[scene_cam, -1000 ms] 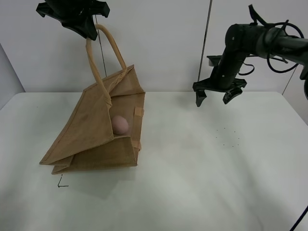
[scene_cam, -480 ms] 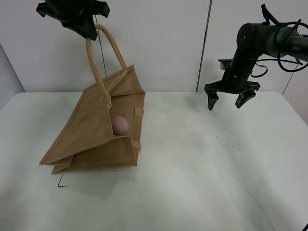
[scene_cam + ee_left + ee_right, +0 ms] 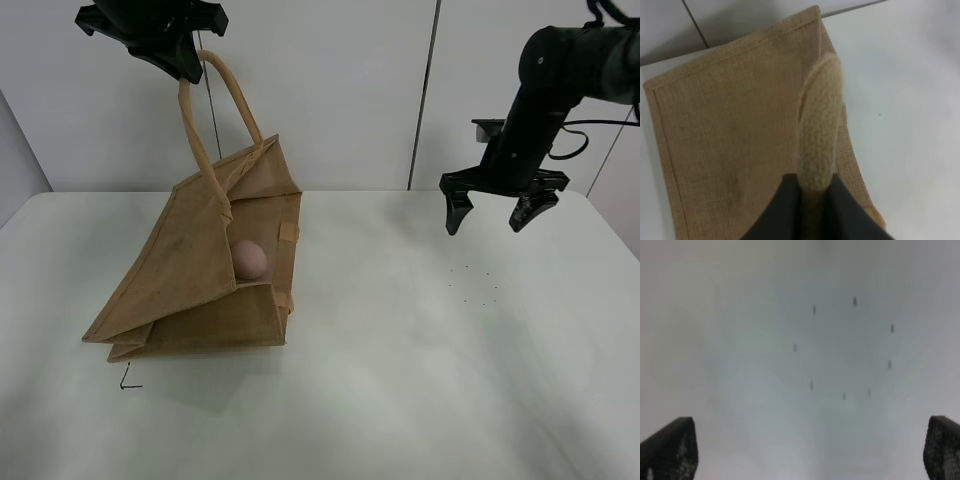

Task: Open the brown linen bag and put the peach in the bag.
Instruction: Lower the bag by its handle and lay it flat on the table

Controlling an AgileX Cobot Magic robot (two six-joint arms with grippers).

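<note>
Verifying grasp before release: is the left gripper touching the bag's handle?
Touching. Left wrist view: the left gripper clamps the beige handle between its fingers. Exterior high view: the brown linen bag hangs tilted from it.

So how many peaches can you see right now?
1. The peach sits just inside the open mouth of the brown linen bag, whose handle the left gripper holds up. Others could be hidden deeper inside the bag.

The brown linen bag (image 3: 190, 270) is a tan-brown coarse weave with paler fuzzy beige handles (image 3: 225, 95), the peach (image 3: 249, 259) is dull pinkish-mauve, the left gripper (image 3: 187, 62) and right gripper (image 3: 484, 226) are black, and the table (image 3: 400, 380) is plain whitish-grey with a small ring of dark dots (image 3: 472, 288).
</note>
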